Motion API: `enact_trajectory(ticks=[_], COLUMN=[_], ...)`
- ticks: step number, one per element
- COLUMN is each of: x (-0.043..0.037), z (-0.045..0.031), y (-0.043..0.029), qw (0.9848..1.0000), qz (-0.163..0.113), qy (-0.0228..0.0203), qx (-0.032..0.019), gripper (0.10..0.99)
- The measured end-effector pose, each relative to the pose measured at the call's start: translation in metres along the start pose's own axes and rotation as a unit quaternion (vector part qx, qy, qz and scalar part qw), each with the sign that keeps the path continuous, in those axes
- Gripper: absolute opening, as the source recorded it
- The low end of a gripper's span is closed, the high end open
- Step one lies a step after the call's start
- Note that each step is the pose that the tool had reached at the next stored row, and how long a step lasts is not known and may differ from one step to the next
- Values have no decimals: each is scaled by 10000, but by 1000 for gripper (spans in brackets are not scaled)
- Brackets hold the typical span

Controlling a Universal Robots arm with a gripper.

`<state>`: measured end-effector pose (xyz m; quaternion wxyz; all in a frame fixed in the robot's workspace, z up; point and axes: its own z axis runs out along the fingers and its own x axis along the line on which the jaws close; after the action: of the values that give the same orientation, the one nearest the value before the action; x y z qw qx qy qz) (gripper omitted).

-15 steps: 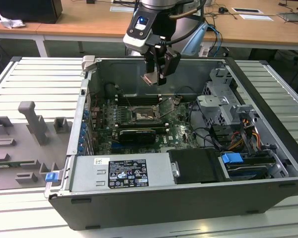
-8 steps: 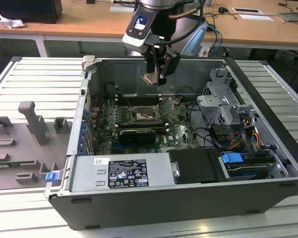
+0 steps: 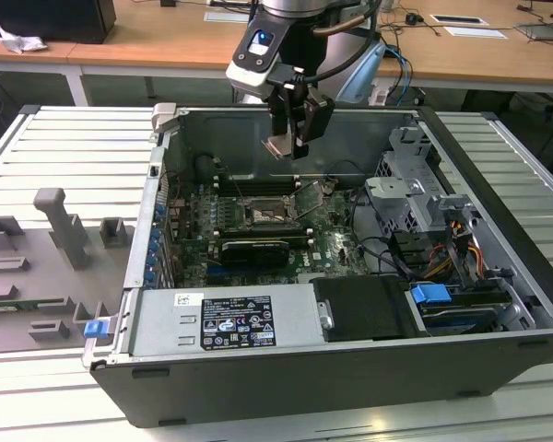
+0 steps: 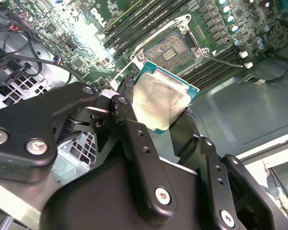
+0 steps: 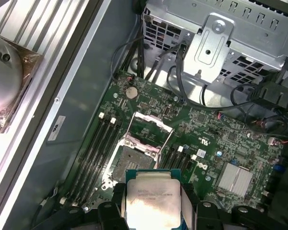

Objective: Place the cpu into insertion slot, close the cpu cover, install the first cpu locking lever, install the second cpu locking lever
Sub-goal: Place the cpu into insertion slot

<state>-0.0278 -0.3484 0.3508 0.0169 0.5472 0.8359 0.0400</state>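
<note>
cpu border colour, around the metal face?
Teal-green, framing the dull silvery face of the cpu; clearest in the second wrist view.

Silver-grey arm [image 3: 295,11], blue-lit wrist panel [image 3: 261,44], black jaws, silver screws [image 4: 163,195]

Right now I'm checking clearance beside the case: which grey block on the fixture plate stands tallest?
The T-topped post toward the exterior view's left of the case; it rises well above the squat blocks around it.
</note>
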Motion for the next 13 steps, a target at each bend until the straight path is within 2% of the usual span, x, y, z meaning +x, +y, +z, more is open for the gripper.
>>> enact_trajectory(ticks=[13], x=[0], z=[0], y=[0], qw=[9998], qz=[175], qy=[-16], qx=[-2], gripper=[541])
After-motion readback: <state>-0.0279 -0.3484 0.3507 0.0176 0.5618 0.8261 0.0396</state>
